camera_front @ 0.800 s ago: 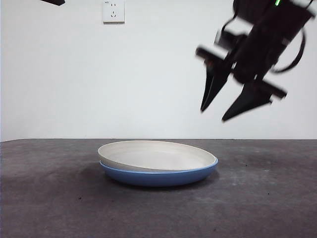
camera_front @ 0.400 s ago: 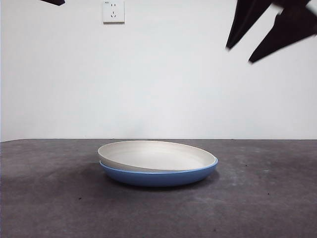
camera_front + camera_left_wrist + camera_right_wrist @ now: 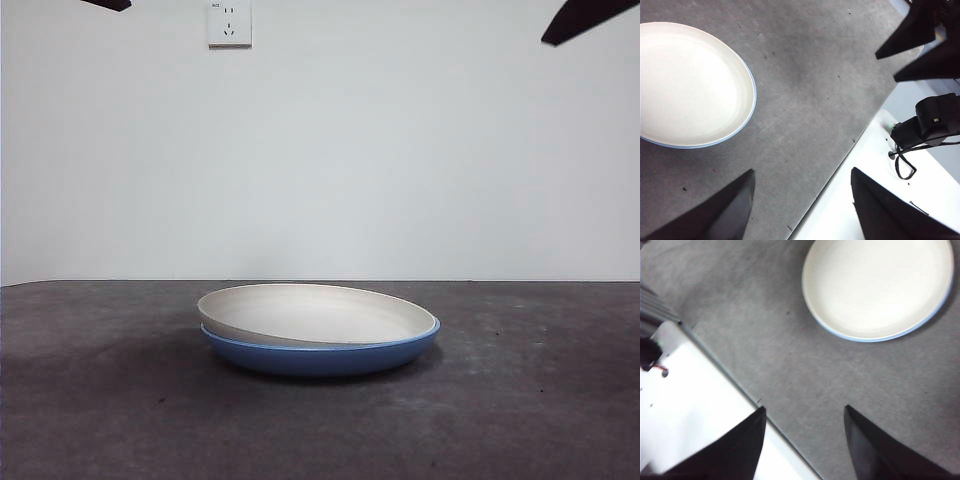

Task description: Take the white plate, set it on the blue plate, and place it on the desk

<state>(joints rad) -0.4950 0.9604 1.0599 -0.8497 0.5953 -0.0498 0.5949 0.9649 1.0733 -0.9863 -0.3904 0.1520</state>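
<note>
The white plate (image 3: pixel 315 312) lies nested inside the blue plate (image 3: pixel 320 355) on the desk (image 3: pixel 100 400), slightly tilted. From above, the white plate (image 3: pixel 687 87) fills the blue plate (image 3: pixel 753 90), whose rim shows as a thin edge; the right wrist view shows the same white plate (image 3: pixel 879 285) and blue plate (image 3: pixel 890 337). My right gripper (image 3: pixel 804 425) is open, high above the desk and off to the stack's side; only its black tip (image 3: pixel 580 18) shows at the front view's top right. My left gripper (image 3: pixel 801 187) is open and waits high over the desk's edge.
A white wall with a socket (image 3: pixel 229 22) stands behind the desk. The desk's edge (image 3: pixel 840 160) borders a white base surface with a black cable (image 3: pixel 904 162). The other arm's jaws (image 3: pixel 920 42) show in the left wrist view.
The right gripper has risen up and to the right, from just above the plates to almost out of the front view. The plates have not moved.
</note>
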